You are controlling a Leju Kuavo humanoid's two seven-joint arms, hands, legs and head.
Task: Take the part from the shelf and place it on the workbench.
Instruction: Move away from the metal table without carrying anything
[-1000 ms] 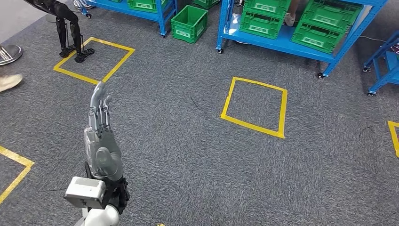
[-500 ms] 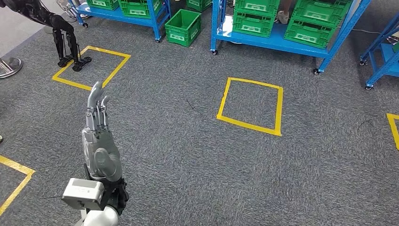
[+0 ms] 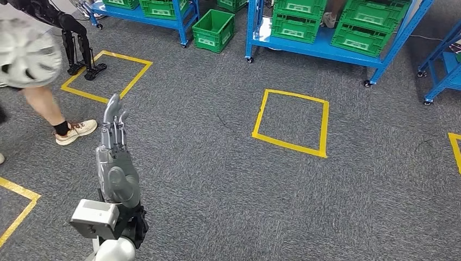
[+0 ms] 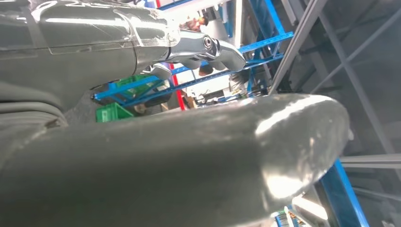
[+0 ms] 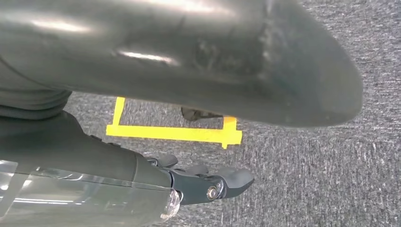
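Above the grey carpeted floor [image 3: 206, 179], the silver left hand [image 3: 113, 138] is raised in the head view, its fingers stretched out nearly straight and close together, with nothing held in them. The right hand [image 5: 142, 156] is seen in its own wrist view over the carpet, thumb and dark fingers extended and apart, likewise gripping nothing. The part itself cannot be told apart; the blue metal shelf on castors [image 3: 326, 46], loaded with green plastic crates [image 3: 293, 24], is set well apart from both hands, across the floor. A yellow tape square [image 3: 292, 123] is marked on the carpet between the left hand and the shelf. A person's bare leg in a beige trainer [image 3: 75, 130] is seen near the left hand.
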